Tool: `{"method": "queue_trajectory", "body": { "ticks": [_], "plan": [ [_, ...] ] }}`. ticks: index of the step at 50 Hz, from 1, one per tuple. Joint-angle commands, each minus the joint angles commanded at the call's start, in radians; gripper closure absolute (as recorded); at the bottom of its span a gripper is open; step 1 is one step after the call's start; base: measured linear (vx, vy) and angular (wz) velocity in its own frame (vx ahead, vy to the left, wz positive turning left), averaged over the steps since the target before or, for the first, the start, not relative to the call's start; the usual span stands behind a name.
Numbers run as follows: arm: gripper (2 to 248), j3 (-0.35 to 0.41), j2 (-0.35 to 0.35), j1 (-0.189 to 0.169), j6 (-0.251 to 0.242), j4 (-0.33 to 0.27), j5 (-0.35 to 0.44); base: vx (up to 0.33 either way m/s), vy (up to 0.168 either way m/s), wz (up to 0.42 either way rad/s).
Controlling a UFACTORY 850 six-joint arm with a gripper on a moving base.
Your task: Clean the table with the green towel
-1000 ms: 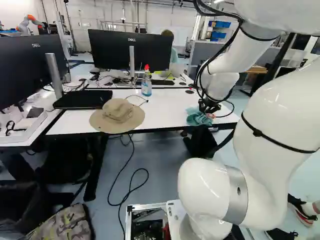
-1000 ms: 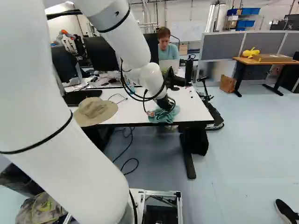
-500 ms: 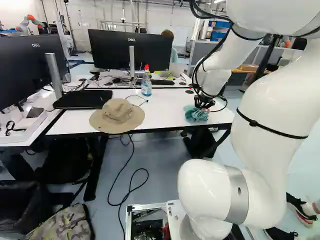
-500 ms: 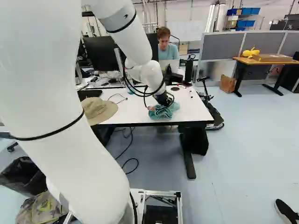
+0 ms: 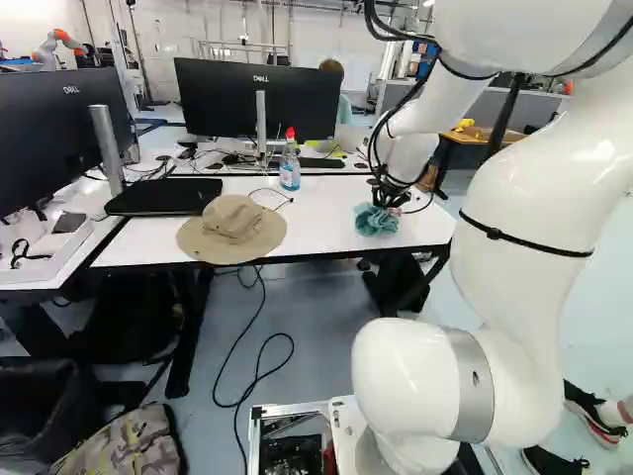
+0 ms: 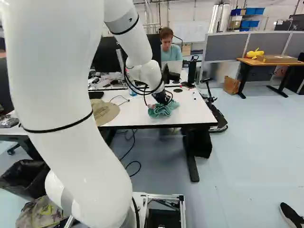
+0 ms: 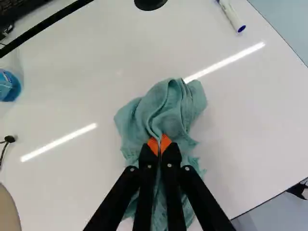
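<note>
Laterally shifted the green towel (image 7: 166, 108) over the white table (image 5: 326, 218) during the last second, toward the hat (image 5: 242, 223) and slightly back from the front edge. Moved the arm (image 5: 524, 247) likewise against its lowest joint, without displacement of the base. Carried the towel along in the gripper (image 7: 160, 144), clenched on a raised fold between both orange pads (image 7: 152, 145). Bunched the remaining cloth around and beneath the fingertips, in apparent contact with the tabletop, as at the start of the second. Left the hat and the bottle (image 5: 290, 173) in place. Indicated, by judgement, a wiping pass in progress, with much of the surface probably yet to be covered. Narrowed the likely wiped strip through the bunching of the cloth. Called next, by judgement, for a continued stroke with light downward pressure, followed by an overlapping pass nearer the marker (image 7: 232, 17). Risked, on any longer stroke, snagging the thin cable (image 5: 272, 191) or pushing the hat; required clearance from both.
</note>
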Motion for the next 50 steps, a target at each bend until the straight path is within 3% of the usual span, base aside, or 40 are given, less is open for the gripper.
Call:
{"method": "queue_trajectory", "body": {
  "ticks": [13,50],
  "plan": [
    [223,0.011,0.028,0.043,0.000,0.000,0.000,0.000,0.000,0.000],
    [223,0.187,0.269,0.135,0.000,0.000,0.000,0.000,0.000,0.000]
  ]
}}
